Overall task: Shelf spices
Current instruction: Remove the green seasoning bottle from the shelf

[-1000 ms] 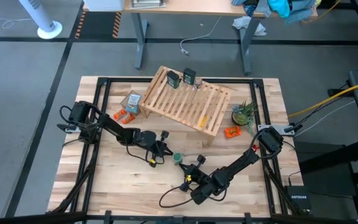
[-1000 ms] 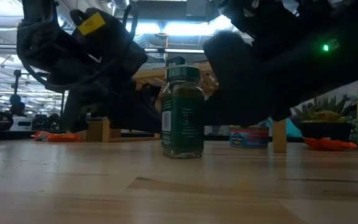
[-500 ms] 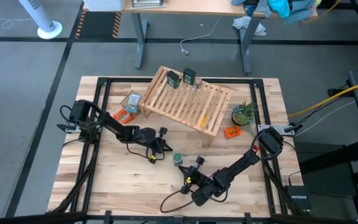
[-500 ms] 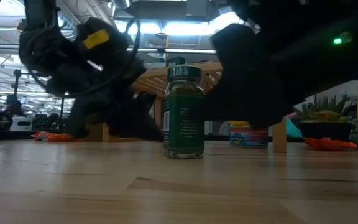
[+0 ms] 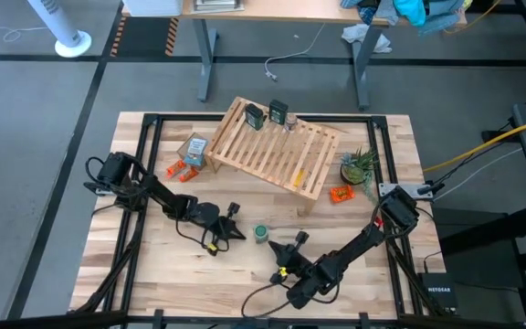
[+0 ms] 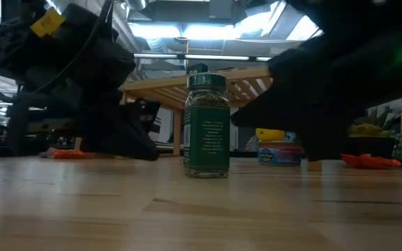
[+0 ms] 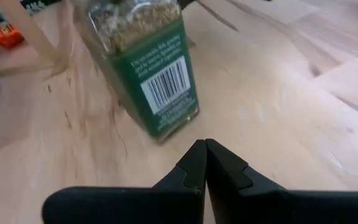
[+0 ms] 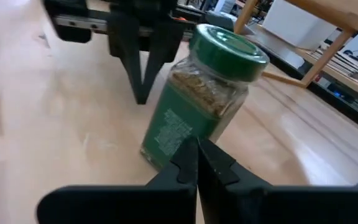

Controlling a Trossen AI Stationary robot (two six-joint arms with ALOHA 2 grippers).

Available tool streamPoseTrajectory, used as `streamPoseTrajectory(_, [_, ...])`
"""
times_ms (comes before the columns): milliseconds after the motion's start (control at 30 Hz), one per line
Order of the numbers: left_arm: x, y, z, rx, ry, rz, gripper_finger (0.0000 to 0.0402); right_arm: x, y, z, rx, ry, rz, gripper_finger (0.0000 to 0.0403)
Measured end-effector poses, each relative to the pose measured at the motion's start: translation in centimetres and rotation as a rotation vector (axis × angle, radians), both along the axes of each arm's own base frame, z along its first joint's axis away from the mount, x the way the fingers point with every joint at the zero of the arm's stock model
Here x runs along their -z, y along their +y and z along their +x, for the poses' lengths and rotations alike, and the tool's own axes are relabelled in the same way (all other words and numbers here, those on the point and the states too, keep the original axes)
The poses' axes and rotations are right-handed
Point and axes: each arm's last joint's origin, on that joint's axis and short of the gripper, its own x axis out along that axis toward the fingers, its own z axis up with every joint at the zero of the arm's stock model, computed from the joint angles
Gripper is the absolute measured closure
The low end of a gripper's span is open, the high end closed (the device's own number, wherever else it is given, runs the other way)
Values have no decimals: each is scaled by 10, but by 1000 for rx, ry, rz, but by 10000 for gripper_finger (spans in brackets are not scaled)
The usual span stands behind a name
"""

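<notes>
The green jar [image 5: 260,233] stands upright on the counter [image 5: 181,274] between the left gripper [image 5: 236,234] and right gripper [image 5: 281,247], both closed and empty (either must open before grasping), near the shelf [image 5: 277,151].

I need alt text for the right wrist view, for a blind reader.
A green-lidded square spice jar stands upright on the wooden tabletop, close before the shut right gripper. Beyond the jar, the left gripper points down, also shut.
</notes>
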Motion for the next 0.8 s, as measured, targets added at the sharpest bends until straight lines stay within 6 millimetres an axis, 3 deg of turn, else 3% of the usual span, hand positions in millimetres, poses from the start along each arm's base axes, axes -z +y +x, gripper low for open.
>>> streamPoseTrajectory(233, [-4,-2,6,-2,-18,-3,401,6,-17,4,33,65,53,403])
streamPoseTrajectory(800, [-10,-2,9,-8,-76,-21,402,9,-30,10,55,99,103,403])
